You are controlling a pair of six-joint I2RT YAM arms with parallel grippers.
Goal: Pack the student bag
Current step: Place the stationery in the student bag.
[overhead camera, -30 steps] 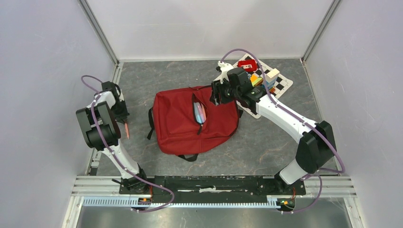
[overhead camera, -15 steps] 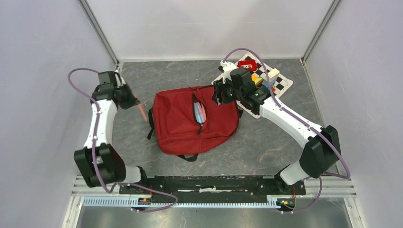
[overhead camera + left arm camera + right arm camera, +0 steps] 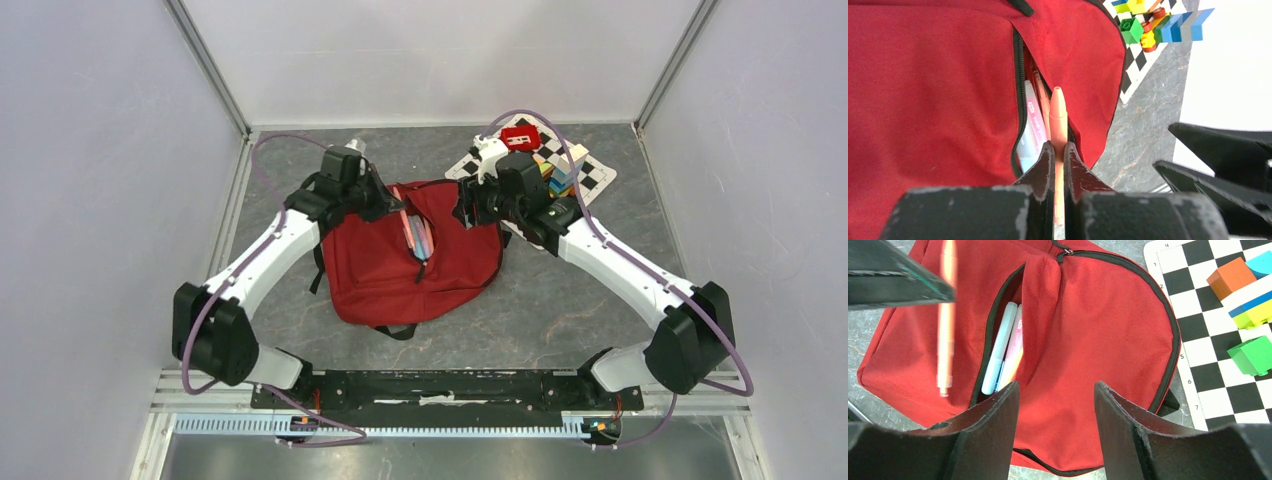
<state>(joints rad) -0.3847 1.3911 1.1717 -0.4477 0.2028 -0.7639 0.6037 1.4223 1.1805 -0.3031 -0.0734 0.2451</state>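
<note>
Here, the student bag (image 3: 385, 270), a large dark-red fabric backpack with black zippers, lies flat in the middle of the grey marbled tabletop (image 3: 560, 300), between my two arms. Its front pocket slit (image 3: 993, 335) is unzipped and gapes open. Pale blue and pink pens (image 3: 1003, 355) already lie inside, side by side.

My left gripper (image 3: 1058, 150) is clamped tight on a slim salmon-orange pen (image 3: 1058, 112). It hovers just above the bag, with the pen's tip pointing along the open slit. My right gripper (image 3: 1055, 387) hangs over the bag's upper right part, near the slit. Its fingers are spread wide and hold nothing. I cannot tell whether they touch the fabric.

I judge the step in hand to be feeding this pen into the pocket. The next move calls for me to tilt the tip down through the gap, keep it in line with the zipper, then let go. The opening is narrow, so the pen could catch on the zipper edge.

Beyond the bag, at the far right, lies a black-and-white chequered mat (image 3: 1198, 290) carrying coloured toy blocks (image 3: 1250, 355), right beside my right gripper.
</note>
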